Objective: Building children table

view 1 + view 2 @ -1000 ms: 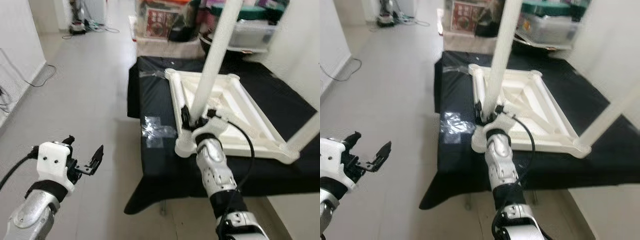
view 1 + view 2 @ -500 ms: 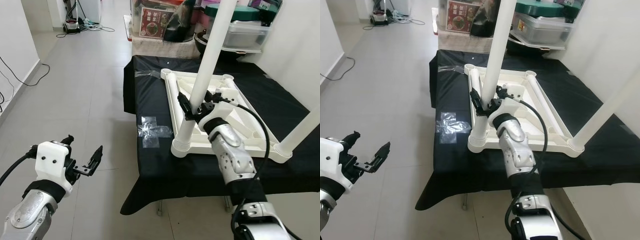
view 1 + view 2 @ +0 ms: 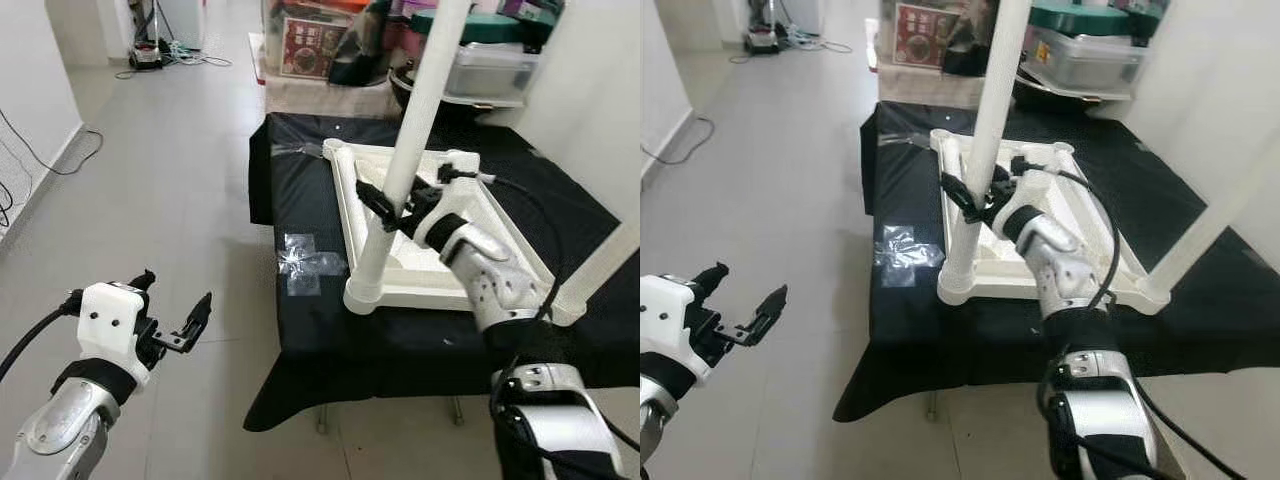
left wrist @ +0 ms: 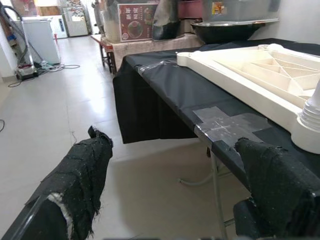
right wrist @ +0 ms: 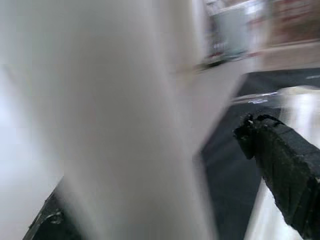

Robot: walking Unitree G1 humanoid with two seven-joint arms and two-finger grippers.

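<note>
Right now the right claw point(image 3: 392, 208) sits against the white table leg point(image 3: 410, 140), its black fingers point(image 3: 374, 201) set to either side of the tube a little above the corner socket point(image 3: 366, 296). The right wrist view has the leg's blurred white face pressed close, with one finger point(image 5: 285, 170) standing off to the side, so the claw looks to be wrapped about the leg, though I cannot tell how firmly it bites.

From the claw the leg's long axis runs nearly upright, leaning a touch toward one o'clock as it rises out of frame. Its foot is seated in the near-left corner socket of the upturned white tabletop point(image 3: 470, 215), which lies flat on the black-draped counter point(image 3: 310, 210). A second leg point(image 3: 610, 262) stands at the near-right corner, at about three o'clock from the claw.

The left claw point(image 3: 176, 322) hangs wide apart over the tiled floor point(image 3: 170, 160), well apart from the counter at about eight o'clock. By my reckoning the right arm is plainly the nearer, and any push must go straight down the leg's axis into the socket.
</note>
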